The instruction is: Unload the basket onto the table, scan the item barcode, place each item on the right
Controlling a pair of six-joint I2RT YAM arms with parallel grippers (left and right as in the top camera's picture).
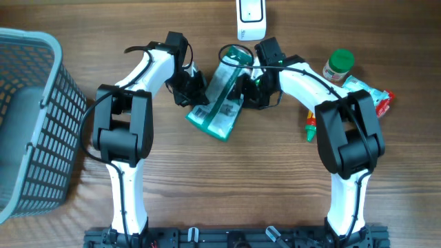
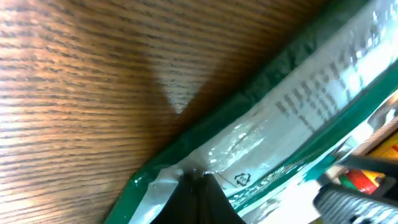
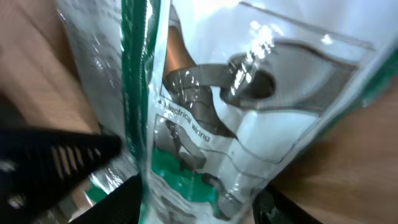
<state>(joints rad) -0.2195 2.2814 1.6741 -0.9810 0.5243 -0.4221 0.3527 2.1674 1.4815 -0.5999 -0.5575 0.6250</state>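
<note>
A clear packet with green and white print [image 1: 219, 103] hangs tilted between both arms at the table's middle, a white patch with dark bars [image 1: 200, 113] at its lower left corner. My left gripper [image 1: 195, 91] is shut on the packet's edge; in the left wrist view its black tips [image 2: 199, 176] pinch the green-rimmed seam of the packet [image 2: 298, 106]. My right gripper [image 1: 246, 91] is closing on the other side. In the right wrist view the packet [image 3: 249, 124] fills the gap between its two fingers [image 3: 121, 202]. A white scanner [image 1: 251, 19] lies at the far edge.
A grey mesh basket [image 1: 31, 117] stands at the left. At the right are a green-lidded jar [image 1: 338, 65], a snack packet [image 1: 372, 96] and a small orange and red item [image 1: 311, 127]. Bare wood lies in front of the arms.
</note>
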